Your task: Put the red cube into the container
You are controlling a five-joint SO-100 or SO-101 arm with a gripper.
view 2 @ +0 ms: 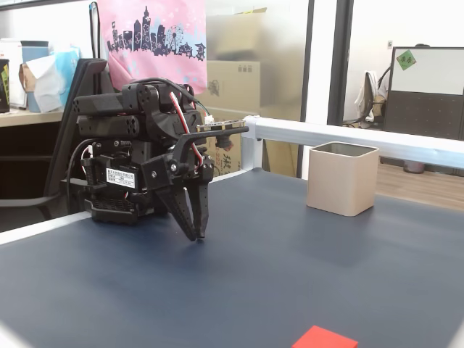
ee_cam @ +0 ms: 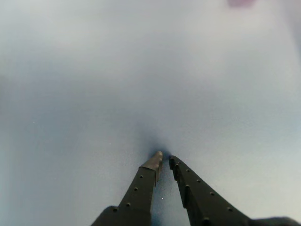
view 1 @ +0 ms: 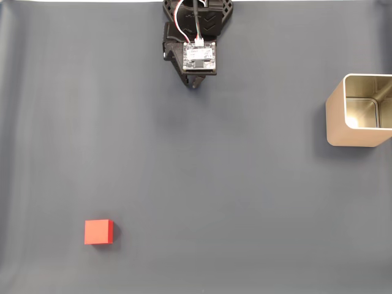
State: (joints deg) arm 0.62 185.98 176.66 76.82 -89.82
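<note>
The black two-finger gripper sat folded close to the arm's base, tips pointing down and nearly touching the dark blue-grey matte surface. In the wrist view the jaws stood almost together, a narrow slit between the tips, and held nothing.

The small bright red cube with matte faces lay flat on the surface, well apart from the gripper: in a fixed view from above it was toward the lower left, while the gripper was at top centre. That diagonal was the relation you had to work from. The cube's sides ran roughly square to the picture edges, so it offered no long axis; either pair of faces looked equally graspable.

The tall square pale gold-silver metal tin with rounded corners stood upright at the right edge, opposite the cube, its thin walls and shiny inside visible from above. In a fixed view from the side its outer faces read dull beige.

Judgement: you would have needed to spread the jaws wider before reaching; plain flat cube faces should grip cleanly.
</note>
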